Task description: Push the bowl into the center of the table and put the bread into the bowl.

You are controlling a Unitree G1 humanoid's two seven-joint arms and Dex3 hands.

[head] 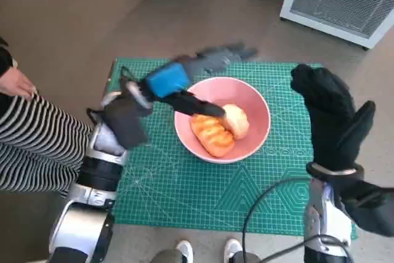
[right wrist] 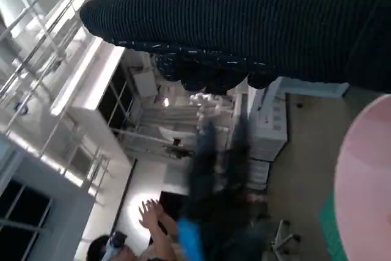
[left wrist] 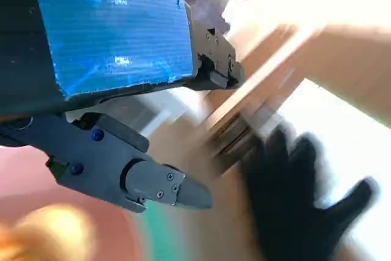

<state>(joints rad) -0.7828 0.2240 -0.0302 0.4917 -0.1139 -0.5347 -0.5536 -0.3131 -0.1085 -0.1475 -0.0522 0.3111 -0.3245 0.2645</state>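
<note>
From where I sit, the pink bowl takes up the middle of the green mat, and the bread fills much of its inside. My left hand hangs over the bowl's left rim, its fingers well above the bread, so that side is blocked. My right hand stands raised by the mat's right edge, apart from the bowl. I see bare mat in front of the bowl, nearest me, and a strip between bowl and right hand. A person's striped leg crowds the table's left side.
</note>
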